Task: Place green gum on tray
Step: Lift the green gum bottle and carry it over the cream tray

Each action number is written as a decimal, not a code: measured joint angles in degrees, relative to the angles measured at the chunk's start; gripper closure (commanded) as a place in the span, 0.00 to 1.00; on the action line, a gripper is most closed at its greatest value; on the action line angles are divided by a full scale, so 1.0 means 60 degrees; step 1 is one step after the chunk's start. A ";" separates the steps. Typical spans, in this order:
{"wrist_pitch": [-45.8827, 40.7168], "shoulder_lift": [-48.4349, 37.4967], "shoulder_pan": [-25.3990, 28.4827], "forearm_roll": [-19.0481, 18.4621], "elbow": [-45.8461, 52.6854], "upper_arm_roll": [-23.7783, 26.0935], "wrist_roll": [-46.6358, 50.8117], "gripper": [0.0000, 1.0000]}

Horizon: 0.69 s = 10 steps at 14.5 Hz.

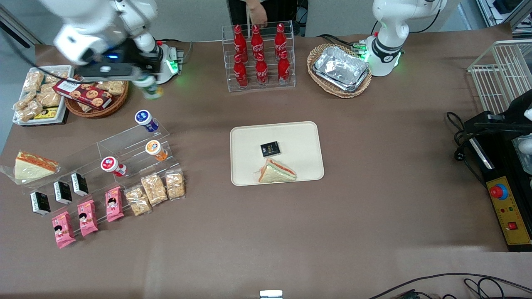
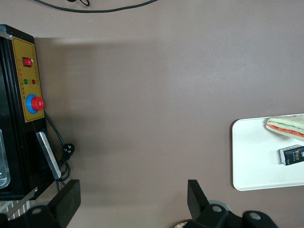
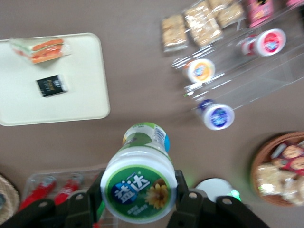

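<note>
The gripper is clamping the green gum between its 2 fingers and hanging up in the air near the wicker basket of cookies, well apart from the tray. I'd say the carry is what matters now. It should be aiming for the bare patch nearer the cola rack, clearing the sandwich and the little black box, then lowering upright before letting go.

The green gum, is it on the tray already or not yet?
Not yet. The green gum is held in the gripper, up in the air near the basket of biscuits, apart from the tray.
</note>
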 measured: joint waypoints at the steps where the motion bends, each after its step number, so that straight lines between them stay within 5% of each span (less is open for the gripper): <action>1: 0.0347 0.0335 0.0509 0.0084 0.0037 0.0002 0.0705 0.68; 5: 0.2088 0.2086 0.1956 0.0322 -0.0003 0.0001 0.2165 0.68; 10: 0.5372 0.3568 0.2686 0.0673 -0.1467 -0.0028 0.2400 0.68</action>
